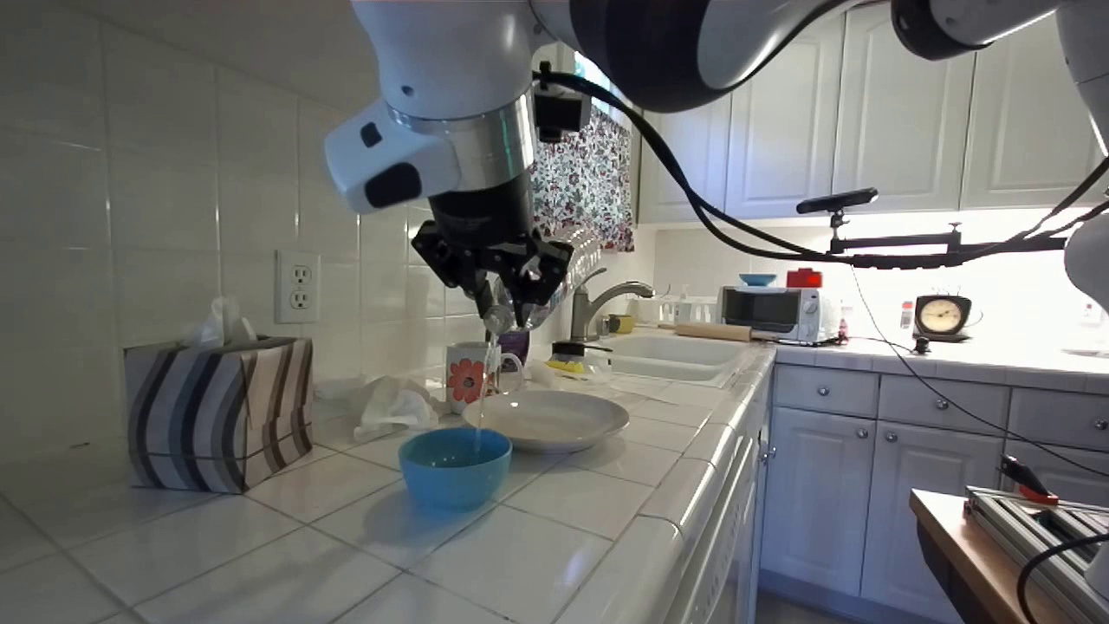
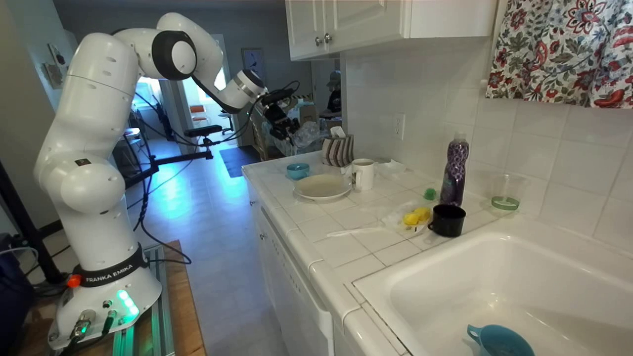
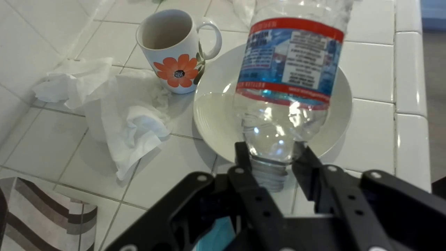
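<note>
My gripper (image 1: pixel 502 314) is shut on the neck end of a clear plastic bottle (image 3: pixel 289 62) with a red and blue label. The bottle is tilted with its uncapped mouth down, above the counter. A thin stream of water (image 1: pixel 482 399) runs from the mouth into a light blue bowl (image 1: pixel 455 478). The bowl also shows in an exterior view (image 2: pixel 298 171) and is mostly hidden behind the fingers in the wrist view (image 3: pixel 217 235). A pale plate (image 3: pixel 214 118) lies beside the bowl, beneath the bottle. A white mug with an orange flower (image 3: pixel 174 52) stands behind the plate.
A striped tissue box (image 1: pixel 217 416) and crumpled tissues (image 3: pixel 132 118) are near the tiled wall. Farther along are a purple bottle (image 2: pixel 454 170), a black cup (image 2: pixel 447 221), a clear cup (image 2: pixel 507 193) and the sink (image 2: pixel 445 267) with a teal cup (image 2: pixel 504 341).
</note>
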Controlling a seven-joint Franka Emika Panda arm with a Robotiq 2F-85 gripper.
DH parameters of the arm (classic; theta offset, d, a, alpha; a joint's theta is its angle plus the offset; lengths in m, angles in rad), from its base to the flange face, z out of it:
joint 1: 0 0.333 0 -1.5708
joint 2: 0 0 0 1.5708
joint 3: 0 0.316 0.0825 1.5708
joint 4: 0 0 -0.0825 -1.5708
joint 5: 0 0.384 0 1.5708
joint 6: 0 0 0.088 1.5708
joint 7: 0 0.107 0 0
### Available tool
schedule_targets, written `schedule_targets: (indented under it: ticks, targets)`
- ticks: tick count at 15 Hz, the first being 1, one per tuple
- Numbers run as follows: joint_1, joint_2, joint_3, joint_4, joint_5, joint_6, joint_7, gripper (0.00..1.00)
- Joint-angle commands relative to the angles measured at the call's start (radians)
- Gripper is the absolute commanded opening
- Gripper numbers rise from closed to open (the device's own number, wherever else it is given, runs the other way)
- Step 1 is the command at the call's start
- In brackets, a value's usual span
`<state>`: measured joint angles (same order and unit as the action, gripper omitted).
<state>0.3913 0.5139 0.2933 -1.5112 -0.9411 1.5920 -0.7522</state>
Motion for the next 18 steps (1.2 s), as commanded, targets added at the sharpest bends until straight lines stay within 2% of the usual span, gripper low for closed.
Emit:
schedule_targets:
  ticks: [1, 12, 18]
  targets:
    - [0.016, 0.038, 0.0, 0.07, 0.034, -0.078, -0.082, 0.11]
    - [0.039, 0.095, -0.014, 0.169, 0.008, -0.17, -0.147, 0.11]
    - [0.055, 0.149, -0.033, 0.265, -0.012, -0.202, -0.201, 0.11]
